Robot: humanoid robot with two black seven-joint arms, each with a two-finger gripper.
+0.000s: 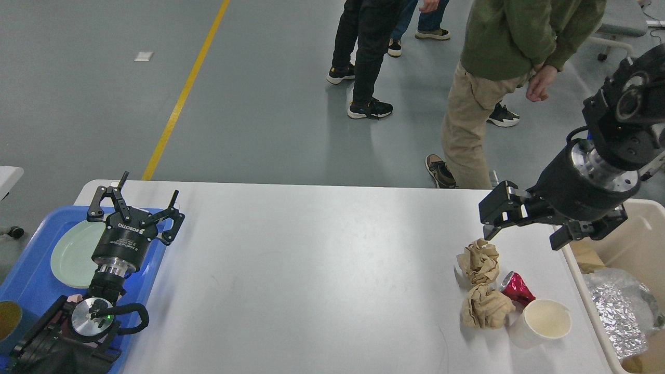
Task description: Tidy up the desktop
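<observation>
Hovering above the counter's [311, 270] right end, the right tool [519, 226] hangs released over the upper paper wad [479, 261]; the left tool [136, 206] idles spread over the blue tray [31, 280]. Risk: descending off-centre could nudge the red can [515, 289] or tip the paper cup [544, 321] just beside. Counter fills the lower view, long axis left-right.

desktop [311, 270] white | tray [31, 280] blue | can [515, 289] red | bin [644, 234] beige
</observation>
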